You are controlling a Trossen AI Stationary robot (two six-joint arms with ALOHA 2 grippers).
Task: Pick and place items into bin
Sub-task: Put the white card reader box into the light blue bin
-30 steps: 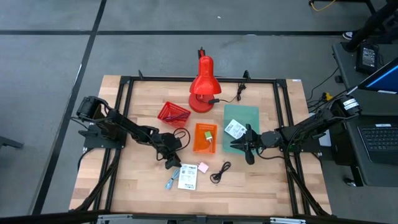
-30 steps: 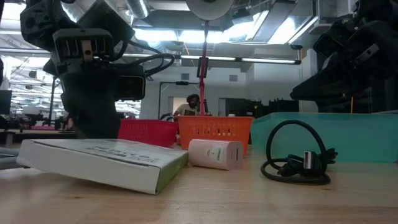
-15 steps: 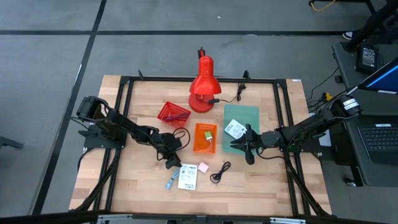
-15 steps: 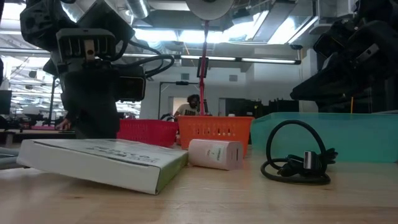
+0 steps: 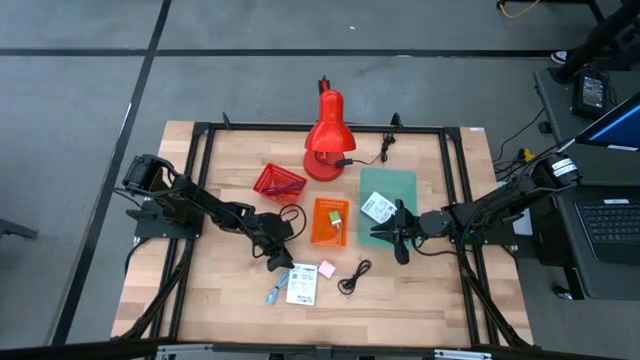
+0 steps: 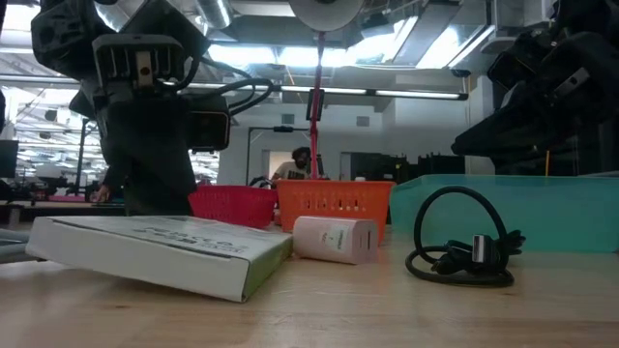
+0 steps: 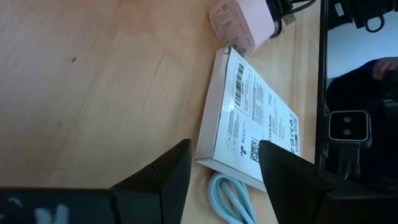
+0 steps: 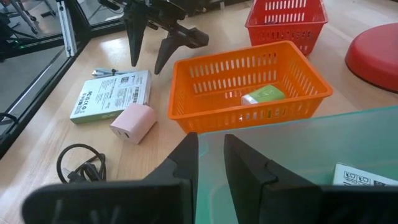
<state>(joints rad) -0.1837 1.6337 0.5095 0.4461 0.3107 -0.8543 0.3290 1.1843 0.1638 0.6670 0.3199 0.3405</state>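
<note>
A white printed packet (image 5: pixel 301 284) lies flat on the table near the near edge, with a pinkish-white cube (image 5: pixel 326 269) and a black coiled cable (image 5: pixel 353 277) to its right. My left gripper (image 5: pixel 277 258) is open at the packet's far-left corner. In the left wrist view, my left gripper (image 7: pixel 224 168) frames one end of the packet (image 7: pixel 255 112). My right gripper (image 5: pixel 400 236) stands over the teal bin's (image 5: pixel 400 185) near-left corner with its fingers a narrow gap apart (image 8: pixel 210 152). A second white packet (image 5: pixel 378 208) lies in that bin.
An orange basket (image 5: pixel 318 232) holds a small green item (image 8: pixel 262 94). A red basket (image 5: pixel 279 182) and the red desk lamp (image 5: pixel 325 135) stand farther back. A light blue cable (image 5: pixel 274 292) lies left of the packet, and a black cable loop (image 5: pixel 291 220) lies beside the orange basket.
In the low view my left gripper has edged up a little above the white packet. My right gripper and all the items have kept still.
</note>
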